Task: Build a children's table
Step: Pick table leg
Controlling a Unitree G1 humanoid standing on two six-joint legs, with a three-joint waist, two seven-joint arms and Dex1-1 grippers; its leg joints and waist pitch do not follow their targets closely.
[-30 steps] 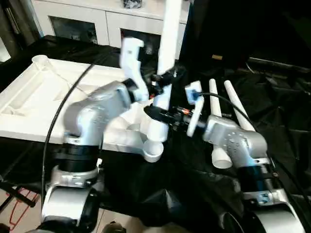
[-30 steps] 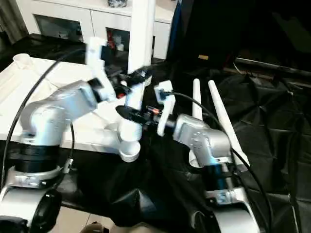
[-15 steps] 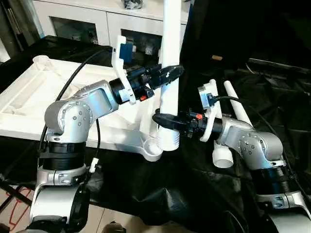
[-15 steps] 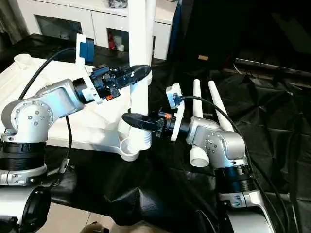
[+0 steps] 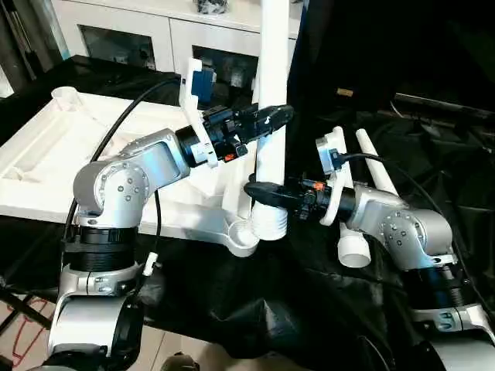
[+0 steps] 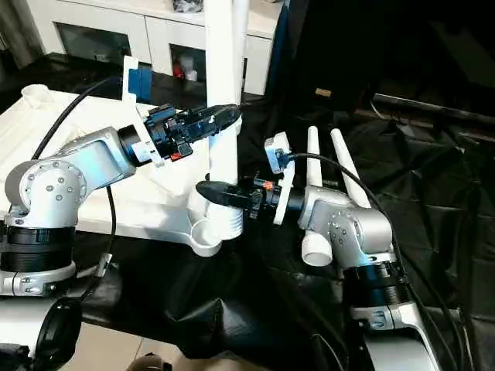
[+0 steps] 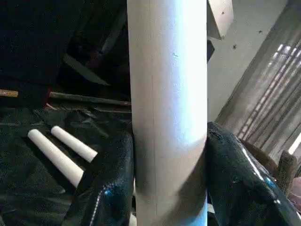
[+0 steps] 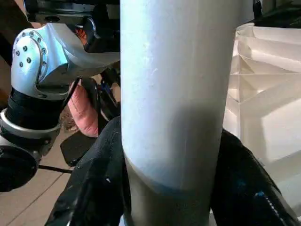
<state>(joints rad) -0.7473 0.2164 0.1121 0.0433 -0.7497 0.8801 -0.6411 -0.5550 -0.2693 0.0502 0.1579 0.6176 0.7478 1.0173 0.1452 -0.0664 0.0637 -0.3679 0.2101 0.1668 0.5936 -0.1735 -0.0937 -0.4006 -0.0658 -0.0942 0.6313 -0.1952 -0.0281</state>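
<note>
- Since a second ago the left gripper (image 5: 272, 117) has stayed around the upright leg (image 5: 272, 85) and closed its black fingers (image 7: 113, 183) a little further on it, high on the shaft; the leg now stands straighter.
- The right gripper (image 5: 259, 190) is clamped on the same leg lower down, just above its ribbed foot end; the right wrist view shows a finger pressed to either side of the tube.
- Both pairs of jaws stand about half open, stopped by the width of the tube they hold.
- The leg's bottom end hangs just beside the near corner socket (image 5: 242, 236) of the tabletop (image 5: 54, 151), not yet seated as far as I can tell.
- The tabletop lies ribbed side up on the black cloth (image 5: 263, 301), in front of a white cabinet (image 5: 155, 31).
- Two spare legs (image 5: 363, 185) lie side by side on the cloth, beyond the right forearm.
- To my eye the leg is a hollow plastic tube: light, stiff and smooth, so likely to slip or twist in the fingers.
- Two holds spread along the shaft look sensible for steering it; the low grip guides the end to the socket, the high one keeps it plumb.
</note>
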